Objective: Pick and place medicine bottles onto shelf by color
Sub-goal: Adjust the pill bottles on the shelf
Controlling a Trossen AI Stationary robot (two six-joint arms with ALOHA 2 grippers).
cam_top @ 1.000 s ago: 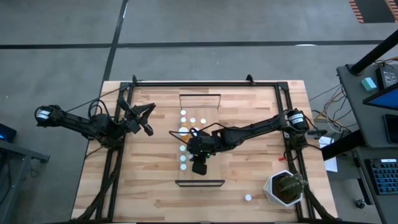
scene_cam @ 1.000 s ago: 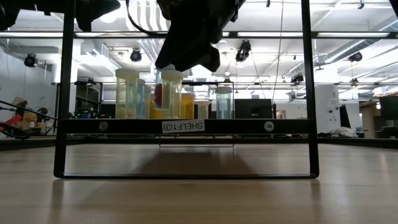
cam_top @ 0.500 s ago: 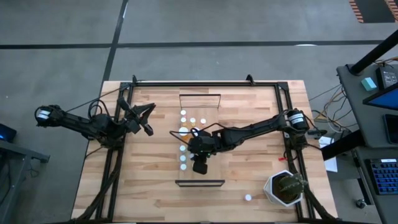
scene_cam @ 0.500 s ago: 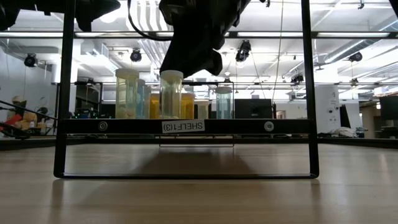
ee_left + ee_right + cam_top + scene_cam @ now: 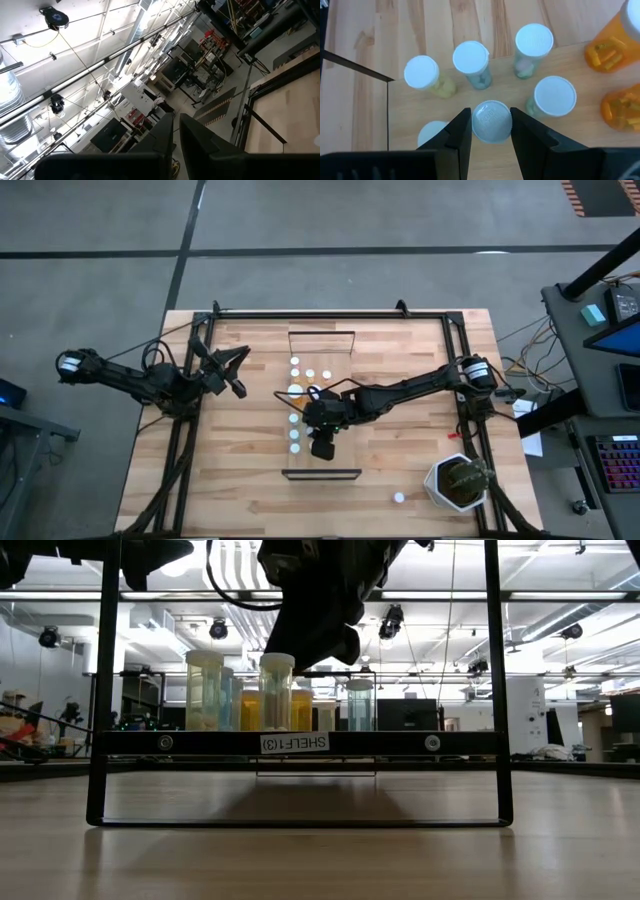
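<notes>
The shelf [image 5: 342, 395] lies lengthwise in the middle of the table. Several white-capped medicine bottles [image 5: 296, 434] stand on its left half: greenish ones [image 5: 470, 57] toward the near end, orange ones [image 5: 607, 47] farther back. My right gripper [image 5: 490, 111] reaches in from the table's right over the shelf [image 5: 312, 412] and is partly closed on one white-capped bottle [image 5: 491, 121]. In the low view it hangs over the row of bottles [image 5: 277, 690]. My left gripper [image 5: 238, 383] waits shut, raised above the table's left side. My right gripper pinches the round white cap [image 5: 491, 131] of a medicine bottle between its two fingers [image 5: 461, 132], one on each side of the cap. The fingers slant down from the table's right. The cap hides the bottle's body, so I cannot tell whether its base stands on the shelf.
Neighbouring bottles stand close around the held one: one [image 5: 555, 97] toward the far side, one [image 5: 432, 132] toward the near side. A dark rail [image 5: 320, 473] closes the shelf's near end. A lone bottle [image 5: 399, 498] and a potted plant [image 5: 460, 483] stand at the table's near right.
</notes>
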